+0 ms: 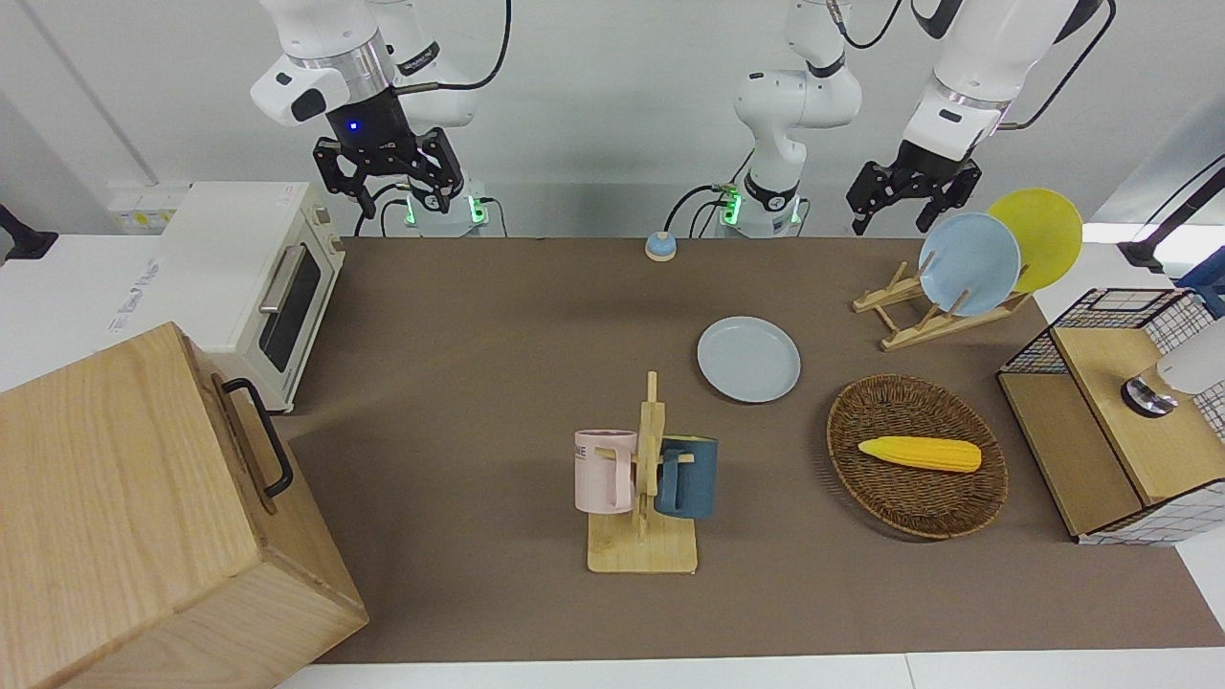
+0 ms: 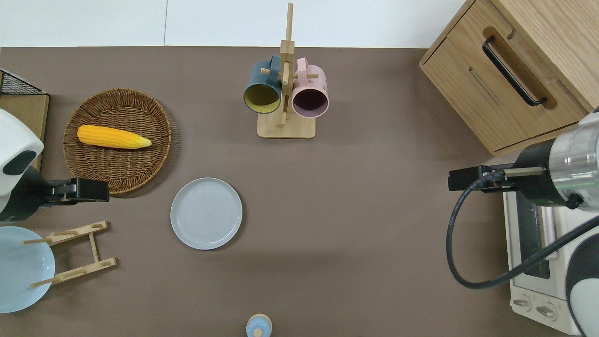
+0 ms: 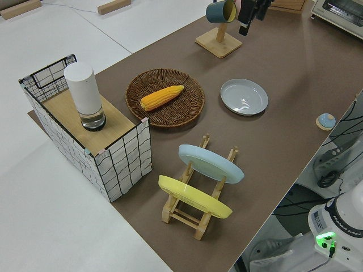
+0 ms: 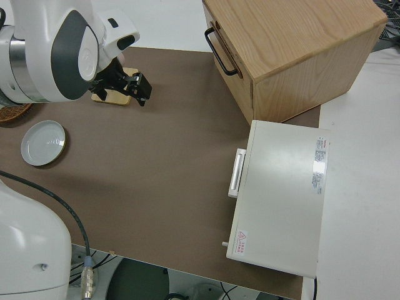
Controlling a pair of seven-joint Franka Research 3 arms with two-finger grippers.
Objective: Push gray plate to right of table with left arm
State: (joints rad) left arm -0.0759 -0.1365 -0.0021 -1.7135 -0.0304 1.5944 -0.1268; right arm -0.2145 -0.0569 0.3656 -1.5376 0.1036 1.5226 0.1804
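The gray plate [image 1: 748, 359] [image 2: 206, 213] [image 3: 244, 96] [image 4: 43, 142] lies flat on the brown table [image 1: 478, 383], roughly mid-table and somewhat toward the left arm's end. My left gripper [image 1: 892, 228] [image 2: 100, 191] hangs in the air with its fingers open and nothing between them. Seen from overhead, it is over the near rim of the wicker basket, between basket and plate rack, and apart from the plate on the left arm's side. The right gripper [image 1: 388, 191] is parked, open.
A wicker basket [image 2: 117, 173] holds a corn cob [image 2: 112, 137]. A wooden rack [image 1: 919, 321] carries a light blue plate [image 1: 968, 263] and a yellow plate [image 1: 1048, 230]. The mug rack [image 2: 285, 93], wooden cabinet [image 1: 124, 517], toaster oven [image 1: 249, 277], wire crate [image 1: 1120, 411] and a small blue knob [image 1: 660, 246] also stand here.
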